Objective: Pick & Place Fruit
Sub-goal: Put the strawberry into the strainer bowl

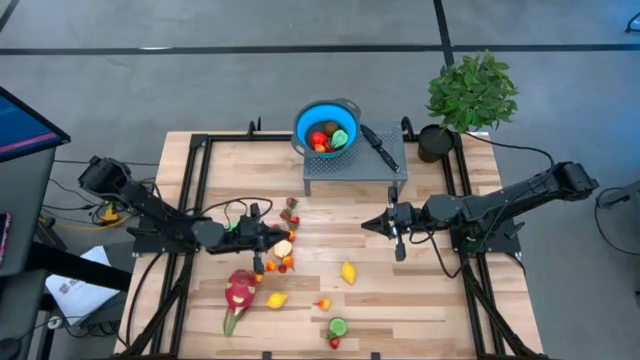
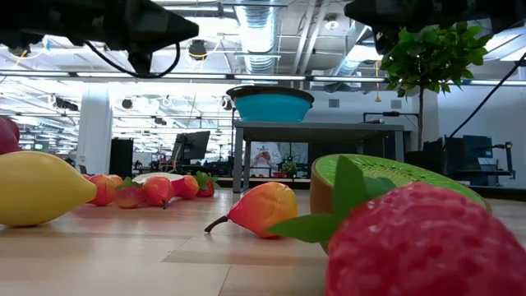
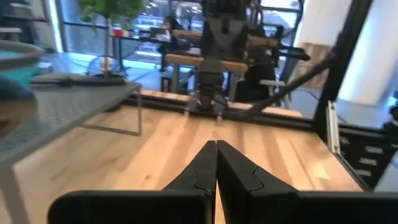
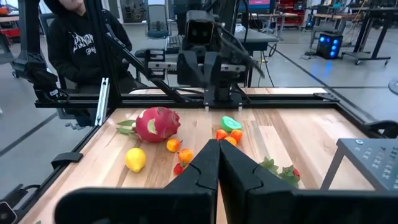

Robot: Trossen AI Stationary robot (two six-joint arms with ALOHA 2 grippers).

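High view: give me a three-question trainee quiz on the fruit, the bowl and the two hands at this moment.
1. True or false: the blue bowl on the grey stand already holds fruit.
2. Multiple choice: the dragon fruit lies nearest which hand? A) left hand B) right hand C) neither, it sits in the bowl.
3. Short answer: are the two hands open or shut, and does either hold fruit?

Key
1. True: red and green pieces show inside.
2. A.
3. Both shut, fingers together and empty, hovering over the table.
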